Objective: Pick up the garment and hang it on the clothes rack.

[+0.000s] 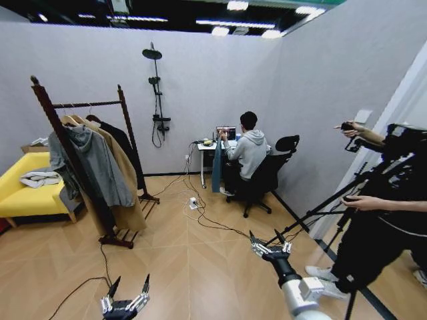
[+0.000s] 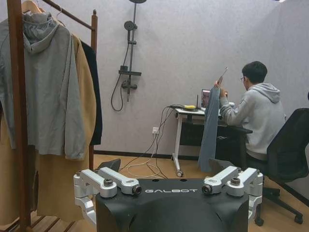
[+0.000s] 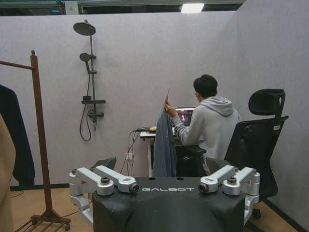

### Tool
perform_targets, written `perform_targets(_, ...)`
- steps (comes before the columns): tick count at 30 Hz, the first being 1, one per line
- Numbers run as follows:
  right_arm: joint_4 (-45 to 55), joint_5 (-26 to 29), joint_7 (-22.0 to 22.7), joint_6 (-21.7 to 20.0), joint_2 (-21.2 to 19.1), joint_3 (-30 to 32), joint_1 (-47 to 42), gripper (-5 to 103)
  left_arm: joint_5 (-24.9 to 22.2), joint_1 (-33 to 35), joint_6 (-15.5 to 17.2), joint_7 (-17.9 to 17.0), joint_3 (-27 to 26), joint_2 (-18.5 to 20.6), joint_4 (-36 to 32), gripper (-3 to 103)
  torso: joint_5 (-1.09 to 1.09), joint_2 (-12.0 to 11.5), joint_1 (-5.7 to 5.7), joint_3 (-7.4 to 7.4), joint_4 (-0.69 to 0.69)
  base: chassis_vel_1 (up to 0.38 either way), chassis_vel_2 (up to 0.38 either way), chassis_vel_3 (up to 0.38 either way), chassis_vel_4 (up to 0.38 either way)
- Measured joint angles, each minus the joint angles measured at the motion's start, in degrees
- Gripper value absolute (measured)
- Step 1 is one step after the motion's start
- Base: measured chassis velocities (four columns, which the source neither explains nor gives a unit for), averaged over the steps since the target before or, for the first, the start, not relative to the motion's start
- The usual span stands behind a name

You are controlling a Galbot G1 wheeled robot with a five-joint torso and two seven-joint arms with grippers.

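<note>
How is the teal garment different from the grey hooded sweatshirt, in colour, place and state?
The garment is dark teal and hangs long and narrow beside the desk; the grey hooded sweatshirt is grey with a hood. The garment is off the clothes rack; the sweatshirt hangs on it. Both hang straight down.

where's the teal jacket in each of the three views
Head view: the garment hangs down beside the desk, held up by the seated person, right of the clothes rack.
Left wrist view: the garment is right of centre, in front of the desk.
Right wrist view: the garment is at centre, left of the seated person.
Shared landmark: the black shower pole on the back wall.
</note>
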Motion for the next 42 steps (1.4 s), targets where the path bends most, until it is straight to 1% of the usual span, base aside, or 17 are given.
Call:
perform_targets(14,-0.1,-0.7,0.1,-0.6,0.0,-1.0,0.6,100,0.0,0.0,0.0,0.0,0.0,0.0,0.0,100,0.0,0.0,-0.01,0.0,0.0,0.0,0.0,0.0,0.0)
perform_targets(23,-0.6,-0.7,-0.1,-0.1,0.3,-1.5,0.8,100,0.0,0.0,0.0,0.0,0.0,0.0,0.0,100,0.0,0.0,-0.01,0.0,0.0,-0.103,0.097,0.112,-0.099)
perform_targets(28,-0.7,-1.1,-0.1,0.2,0.7,-2.0,0.9,100,0.0,0.0,0.0,0.0,0.0,0.0,0.0,100,0.01,0.0,0.01,0.01,0.01,-0.196,0.206,0.222,-0.226)
perform_targets(32,-0.7,-1.6,-0.1,0.4,1.1,-2.2,0.7,100,0.0,0.0,0.0,0.0,0.0,0.0,0.0,100,0.0,0.0,0.0,0.0,-0.01,-0.26,0.242,0.243,-0.262)
perform_targets(33,-0.7,-1.7,-0.1,0.5,1.1,-2.2,0.7,100,0.0,0.0,0.0,0.0,0.0,0.0,0.0,100,0.01,0.0,0.0,0.0,0.01,-0.287,0.283,0.252,-0.285)
perform_targets(38,-0.7,-1.7,-0.1,0.5,1.1,-2.3,0.5,100,0.0,0.0,0.0,0.0,0.0,0.0,0.0,100,-0.01,0.0,0.0,0.0,-0.01,-0.317,0.296,0.29,-0.321)
perform_targets(42,-0.6,-1.8,-0.1,0.6,1.1,-2.3,0.5,100,0.0,0.0,0.0,0.0,0.0,0.0,0.0,100,0.02,0.0,0.02,0.01,0.01,-0.35,0.35,0.345,-0.355)
